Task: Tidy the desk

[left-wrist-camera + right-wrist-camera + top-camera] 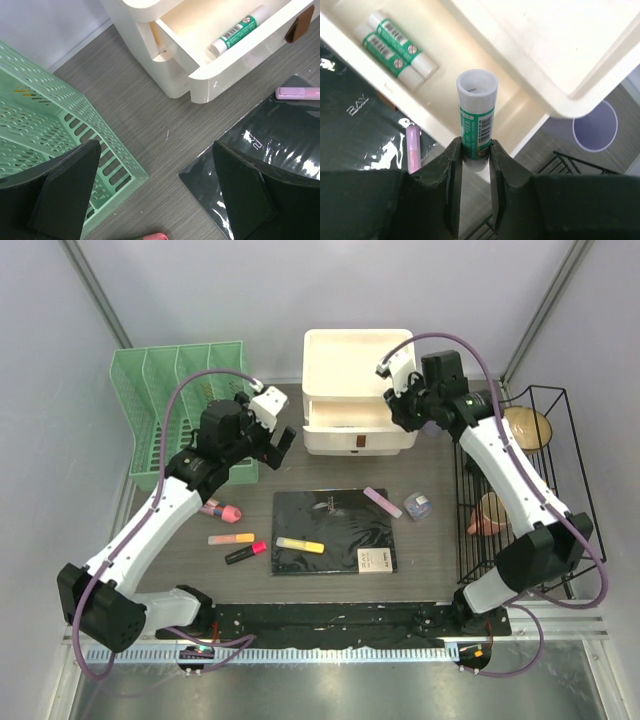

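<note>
While two glue sticks (395,47) lie in the open drawer (445,50), the right gripper (475,150) clamps a third glue stick (477,110); the left gripper (155,150) gapes wide.

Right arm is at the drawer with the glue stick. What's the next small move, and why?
Probably lower slightly, then open the right jaws. They pinch the glue stick by its lower end, and it appears to hang over the open drawer, where two matching sticks already lie, so a release there should drop it in with them.
</note>
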You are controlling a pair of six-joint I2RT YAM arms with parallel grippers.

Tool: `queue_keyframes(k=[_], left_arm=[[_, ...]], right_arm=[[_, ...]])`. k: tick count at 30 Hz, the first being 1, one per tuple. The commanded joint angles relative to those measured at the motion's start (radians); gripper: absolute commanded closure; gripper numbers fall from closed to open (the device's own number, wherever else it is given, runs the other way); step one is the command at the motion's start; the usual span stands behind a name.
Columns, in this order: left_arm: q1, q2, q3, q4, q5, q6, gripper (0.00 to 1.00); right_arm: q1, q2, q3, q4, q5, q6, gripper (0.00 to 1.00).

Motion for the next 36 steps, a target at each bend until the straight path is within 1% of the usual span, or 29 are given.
queue_keyframes(k=[1, 7, 13, 15, 19, 20, 22, 23, 27, 29, 36], left_arm=[[0.010, -0.027, -0.012, 0.062, -0.011, -0.013, 0.00], [0.015, -0.032, -0.024, 0.062, -0.017, -0.013, 0.00], [0.018, -0.041, -0.037, 0.064, -0.028, -0.007, 0.00], [0.020, -0.043, -0.038, 0.066, -0.026, -0.004, 0.00], [0.023, -0.037, -0.040, 0.069, -0.029, -0.002, 0.00], [0.023, -0.035, -0.041, 0.069, -0.028, -0.002, 0.00], [0.024, -0.034, -0.043, 0.073, -0.026, -0.004, 0.00], [0.026, -0.032, -0.044, 0.073, -0.026, -0.002, 0.00], [0.029, -0.030, -0.044, 0.078, -0.025, 0.001, 0.00], [0.030, -0.029, -0.043, 0.078, -0.022, -0.001, 0.00], [0.036, -0.034, -0.038, 0.079, -0.022, -0.001, 0.00]], right_arm=[[0.018, 0.059, 0.128, 0.069, 0.029, 0.025, 0.99], [0.038, 0.148, 0.170, 0.075, 0.037, 0.011, 0.97], [0.070, 0.188, 0.154, 0.082, 0.055, -0.008, 0.88], [0.079, 0.193, 0.150, 0.085, 0.069, -0.012, 0.82], [0.090, 0.202, 0.137, 0.095, 0.096, -0.021, 0.73], [0.091, 0.205, 0.137, 0.093, 0.102, -0.021, 0.69], [0.096, 0.210, 0.133, 0.096, 0.118, -0.025, 0.64], [0.097, 0.210, 0.130, 0.098, 0.121, -0.026, 0.58], [0.104, 0.208, 0.122, 0.104, 0.138, -0.026, 0.49], [0.107, 0.205, 0.122, 0.108, 0.141, -0.023, 0.47], [0.128, 0.181, 0.139, 0.108, 0.150, -0.008, 0.47]])
